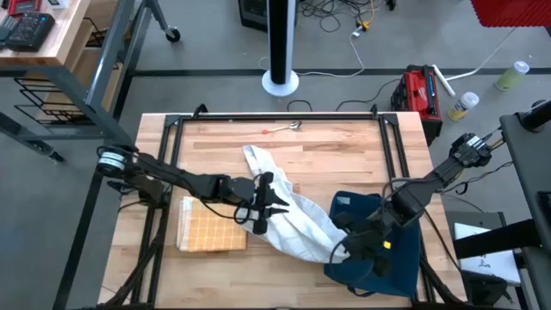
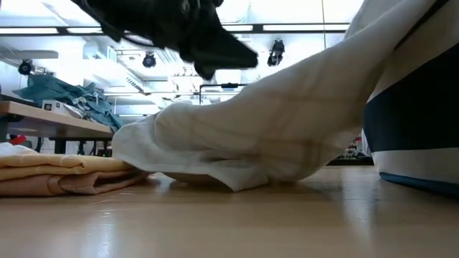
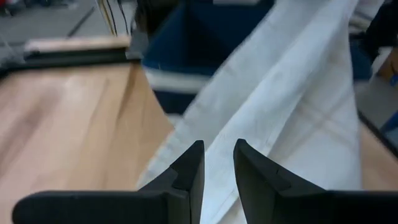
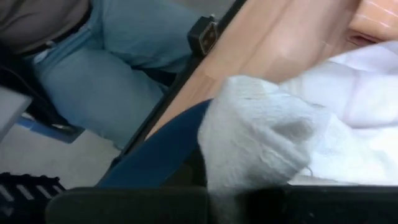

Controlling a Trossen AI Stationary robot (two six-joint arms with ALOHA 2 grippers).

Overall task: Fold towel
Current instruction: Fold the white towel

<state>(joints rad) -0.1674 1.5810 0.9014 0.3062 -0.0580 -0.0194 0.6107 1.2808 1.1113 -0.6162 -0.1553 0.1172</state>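
White towel (image 1: 297, 222): soft woven cloth, nubbly terry at my grip. Table (image 1: 336, 155): smooth pale wood w/ slight sheen. My fingers (image 3: 186, 180): matt black plastic.

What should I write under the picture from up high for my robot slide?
One of two robot arms holds a white towel at a blue bin; a folded yellow towel waits on the table.

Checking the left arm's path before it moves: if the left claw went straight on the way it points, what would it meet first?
Most likely the white towel: it lies right ahead of the left claw, whose jaws stand slightly apart. The blue bin lies beyond; depth is unclear.
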